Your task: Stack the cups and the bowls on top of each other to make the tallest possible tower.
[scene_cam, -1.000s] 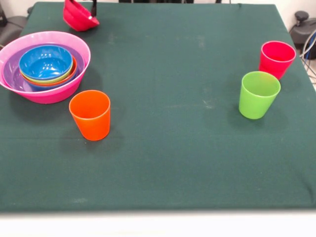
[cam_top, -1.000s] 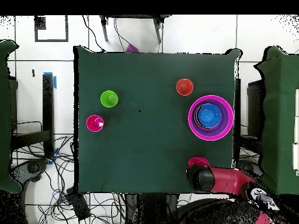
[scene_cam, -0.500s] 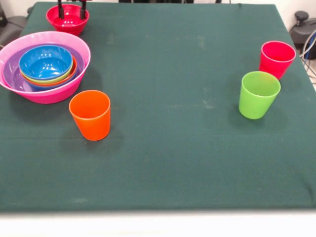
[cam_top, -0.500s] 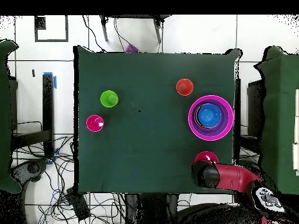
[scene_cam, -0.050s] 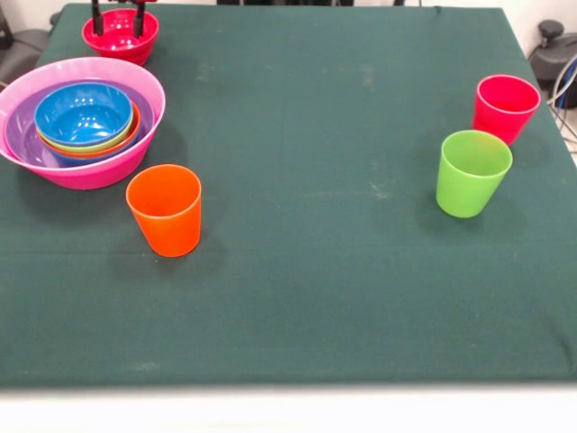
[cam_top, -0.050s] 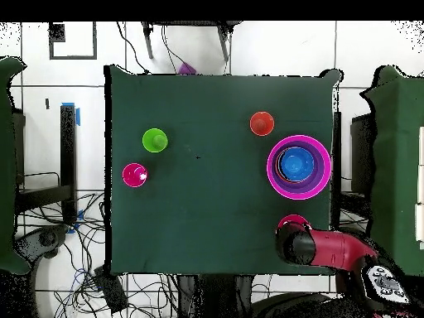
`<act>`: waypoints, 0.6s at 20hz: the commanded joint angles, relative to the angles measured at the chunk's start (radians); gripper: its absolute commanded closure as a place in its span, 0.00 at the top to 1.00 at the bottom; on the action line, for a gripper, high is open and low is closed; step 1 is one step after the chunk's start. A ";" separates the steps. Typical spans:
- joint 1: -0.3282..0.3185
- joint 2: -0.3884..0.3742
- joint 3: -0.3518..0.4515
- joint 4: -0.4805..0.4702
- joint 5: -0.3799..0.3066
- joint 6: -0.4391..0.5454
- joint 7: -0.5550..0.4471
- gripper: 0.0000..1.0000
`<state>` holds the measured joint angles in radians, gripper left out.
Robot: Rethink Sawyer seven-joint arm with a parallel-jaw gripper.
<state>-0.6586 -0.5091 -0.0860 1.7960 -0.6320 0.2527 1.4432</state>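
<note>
The tower is a nest of bowls at the left: a huge pink bowl (scene_cam, -0.050s: 95,171) holds purple, orange and lime green ones, with a blue bowl (scene_cam, -0.050s: 83,113) on top. The same stack (cam_top, -0.050s: 319,166) shows overhead. Behind it a red-pink bowl (scene_cam, -0.050s: 120,41) sits upright on the cloth. My gripper (scene_cam, -0.050s: 118,18) is open, both fingertips dipping into that bowl's mouth. Three cups stand apart: orange (scene_cam, -0.050s: 165,209) just in front of the tower, lime green (scene_cam, -0.050s: 471,173) and red-pink (scene_cam, -0.050s: 505,107) at the right.
The dark green table (scene_cam, -0.050s: 315,271) ends just behind the red-pink bowl and close to the tower's left side. Overhead, my red arm (cam_top, -0.050s: 327,248) reaches over the table's edge, covering part of the red-pink bowl (cam_top, -0.050s: 291,221).
A second ago the red-pink bowl hung tilted from my shut gripper. It now sits upright on the cloth, a little further left, and the fingers have spread and let go.
</note>
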 commanded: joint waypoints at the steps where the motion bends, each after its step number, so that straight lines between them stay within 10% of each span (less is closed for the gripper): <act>1: 0.018 0.007 0.074 -0.056 0.001 0.110 0.016 1.00; 12: 0.036 -0.064 0.124 0.070 0.084 0.176 0.069 1.00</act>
<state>-0.6598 -0.5549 -0.0813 1.8087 -0.6062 0.3299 1.4432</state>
